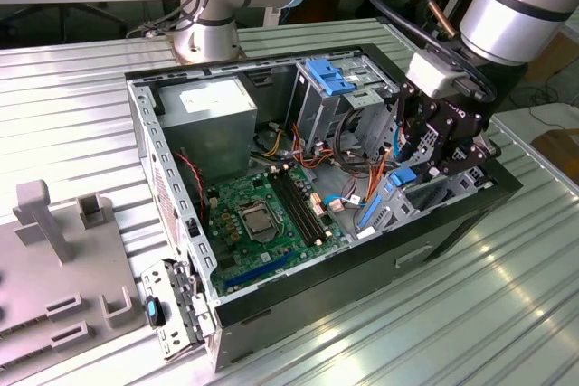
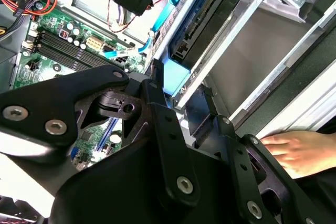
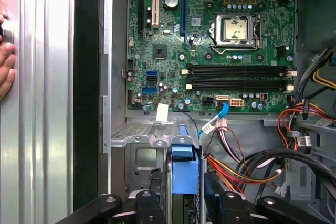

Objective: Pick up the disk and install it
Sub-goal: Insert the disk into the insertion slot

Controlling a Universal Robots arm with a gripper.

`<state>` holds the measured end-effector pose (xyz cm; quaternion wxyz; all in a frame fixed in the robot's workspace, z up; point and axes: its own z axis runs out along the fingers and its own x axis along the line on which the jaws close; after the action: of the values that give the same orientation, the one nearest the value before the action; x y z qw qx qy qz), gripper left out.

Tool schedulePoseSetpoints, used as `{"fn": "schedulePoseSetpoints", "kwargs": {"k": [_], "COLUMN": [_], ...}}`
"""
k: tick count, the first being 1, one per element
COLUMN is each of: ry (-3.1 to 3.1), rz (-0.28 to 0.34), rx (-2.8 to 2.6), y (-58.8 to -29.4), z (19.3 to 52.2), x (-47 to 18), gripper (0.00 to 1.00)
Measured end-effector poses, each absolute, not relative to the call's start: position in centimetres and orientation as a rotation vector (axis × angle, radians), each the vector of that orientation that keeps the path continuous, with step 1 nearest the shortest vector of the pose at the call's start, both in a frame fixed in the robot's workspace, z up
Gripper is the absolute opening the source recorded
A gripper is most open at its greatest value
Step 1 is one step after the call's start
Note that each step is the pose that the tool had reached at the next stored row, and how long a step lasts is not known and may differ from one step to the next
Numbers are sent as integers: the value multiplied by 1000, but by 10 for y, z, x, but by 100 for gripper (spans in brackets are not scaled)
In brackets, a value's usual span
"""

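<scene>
A ribbed metal table [image 1: 470, 314] carries the open computer case [image 1: 362, 264], which lies on its side across the middle of the exterior view. The arm [image 1: 520, 6] reaches down from the upper corner on the exterior view's right into the near end of the case on that side. The green motherboard [image 1: 262, 214] covers the case floor at centre frame, and the grey power-supply box [image 1: 213, 119] sits above it toward the upper left. The disk [image 3: 185, 166] is in the metal drive bay [image 3: 139, 148] beside the motherboard, its blue rail end facing the board. The gripper [image 3: 182, 192] appears part open around the disk, a black finger along each side. The pick-up is not yet done and the installation still to come. Whether the disk is fully seated cannot be told. A person's hand [image 2: 294, 148] rests just outside the case wall.
</scene>
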<state>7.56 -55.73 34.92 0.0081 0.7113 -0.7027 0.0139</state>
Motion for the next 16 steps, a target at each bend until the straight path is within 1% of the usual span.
{"fn": "schedulePoseSetpoints", "kwargs": {"k": [8,9,10,13,14,15,16], "ry": [-2196,-2196,-2196,-2196,-2196,-2196,-2196], "rz": [43,43,43,43,43,43,43], "rx": [2223,2223,2223,2223,2223,2223,2223], "y": [-557,-557,-557,-557,-557,-557,-557], "z": [349,349,349,349,349,349,349], "x": [76,76,76,76,76,76,76], "gripper": [45,36,36,18,18,11,11]}}
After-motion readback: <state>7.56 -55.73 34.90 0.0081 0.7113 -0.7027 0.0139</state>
